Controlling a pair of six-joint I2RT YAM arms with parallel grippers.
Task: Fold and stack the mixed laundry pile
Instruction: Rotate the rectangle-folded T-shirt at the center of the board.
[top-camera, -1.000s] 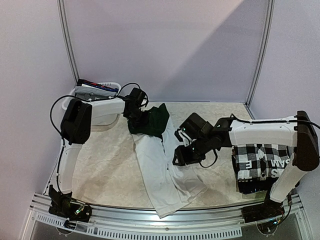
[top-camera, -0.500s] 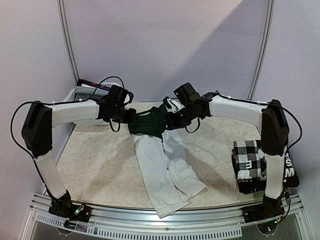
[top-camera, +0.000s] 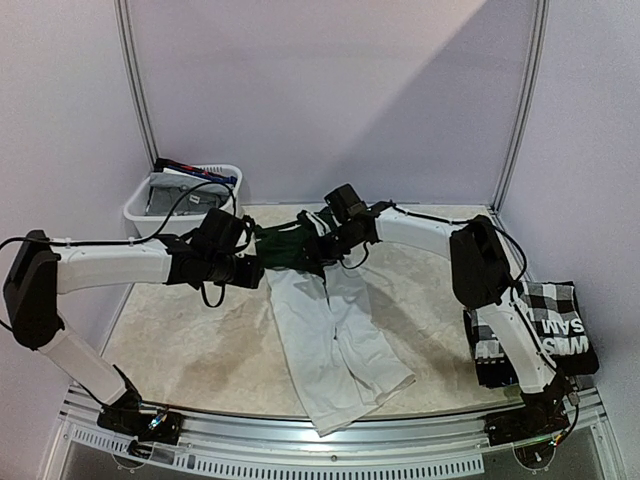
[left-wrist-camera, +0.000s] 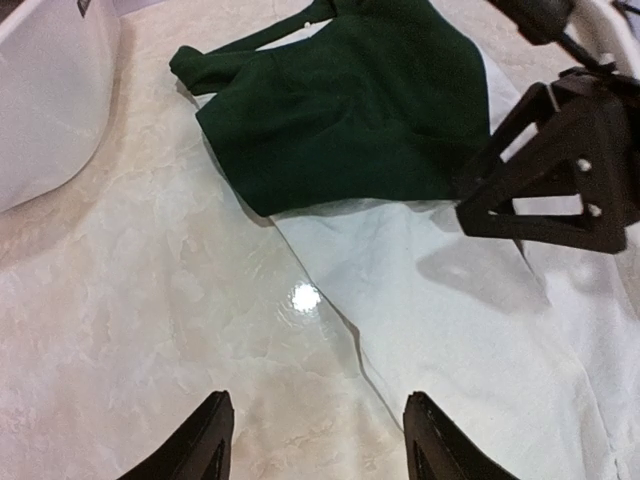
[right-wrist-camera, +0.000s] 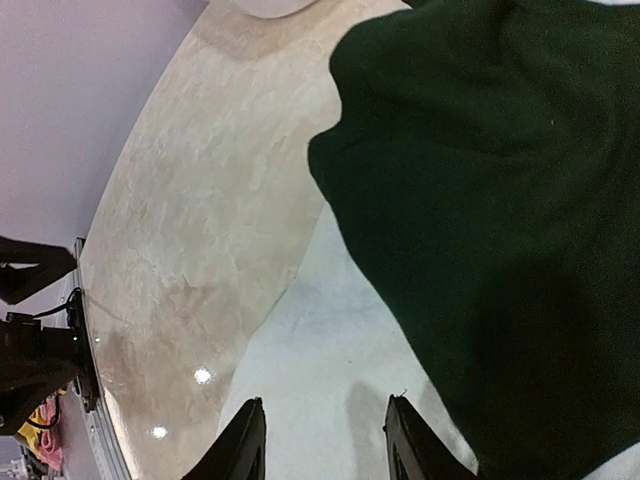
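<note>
From above, the white cloth with dark part (top-camera: 335, 345) lies spread mid-bench (top-camera: 200, 340), and the folded checkered shirt (top-camera: 550, 297) sits at the right edge.

Left wrist: the left claw (left-wrist-camera: 315, 440) stands apart and empty over the cloth's edge.

Right wrist: the right claw (right-wrist-camera: 325, 440) stands apart above the cloth, gripping nothing.

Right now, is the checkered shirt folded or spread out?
Folded. The checkered shirt sits as a small, neat block, not laid out flat.
</note>
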